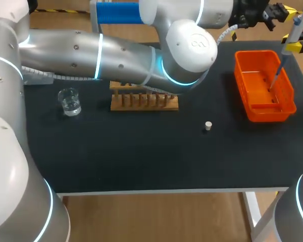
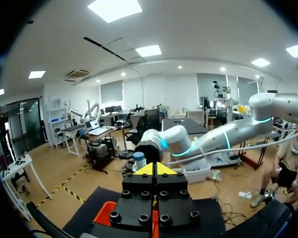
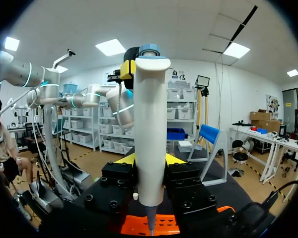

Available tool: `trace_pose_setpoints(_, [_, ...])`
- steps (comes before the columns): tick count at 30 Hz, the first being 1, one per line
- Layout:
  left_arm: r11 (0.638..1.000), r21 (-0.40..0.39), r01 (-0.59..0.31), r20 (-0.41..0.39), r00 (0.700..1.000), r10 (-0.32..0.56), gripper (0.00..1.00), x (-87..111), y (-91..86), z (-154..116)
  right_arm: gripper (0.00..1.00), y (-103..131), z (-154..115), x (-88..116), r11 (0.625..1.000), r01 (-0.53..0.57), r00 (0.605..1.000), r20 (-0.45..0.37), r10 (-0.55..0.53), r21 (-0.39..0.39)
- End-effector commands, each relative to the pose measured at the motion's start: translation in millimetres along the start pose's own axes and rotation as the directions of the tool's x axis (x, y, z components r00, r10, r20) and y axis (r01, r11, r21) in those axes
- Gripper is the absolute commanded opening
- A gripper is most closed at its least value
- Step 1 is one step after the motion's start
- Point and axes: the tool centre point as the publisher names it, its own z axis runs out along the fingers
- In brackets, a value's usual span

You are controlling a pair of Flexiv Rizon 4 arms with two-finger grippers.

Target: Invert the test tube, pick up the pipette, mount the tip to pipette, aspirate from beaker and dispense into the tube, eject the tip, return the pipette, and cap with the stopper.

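Fingers (image 3: 174, 159) of the right gripper (image 3: 149, 161) pinch the pipette (image 3: 150, 124) from two sides, one yellow tip against each flank of its smooth, pale, cylindrical body. The pipette stands upright. Its flared head with a blue push-button is above the fingers, and its body narrows to a slim shaft below them.

Fingers of the left gripper (image 2: 154, 169) are pressed together, the yellow tips meeting in a wedge with nothing between them. The blue push-button sits just beside and ahead of these tips; whether they touch cannot be told.

In the head view, both grippers are at the far right of the table (image 1: 141, 156), which has a matte black top. The pipette's shaft points down into the orange bin (image 1: 241, 80), a rectangular glossy plastic container.

The remaining items stand well apart from both grippers:
- a clear glass beaker (image 1: 69, 102) at the left;
- a wooden rack (image 1: 144, 102) with a row of pegs near the middle;
- a small pale cylindrical stopper (image 1: 208, 126) on the bare surface.
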Motion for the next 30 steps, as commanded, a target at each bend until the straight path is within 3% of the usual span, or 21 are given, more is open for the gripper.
trace_pose_setpoints(1, [0.997,0.072,0.000,-0.012,1.000,0.001,0.00,-5.1,3.1,13,0.00,-1,-3,-3,1.000,0.001,1.000,-0.009,-0.001,0.000])
trace_pose_setpoints(30, [0.998,0.058,0.039,-0.033,0.999,-0.037,0.00,-17.2,11.4,37,0.00,-1,-3,-3,1.000,0.001,1.000,-0.009,-0.001,0.000])
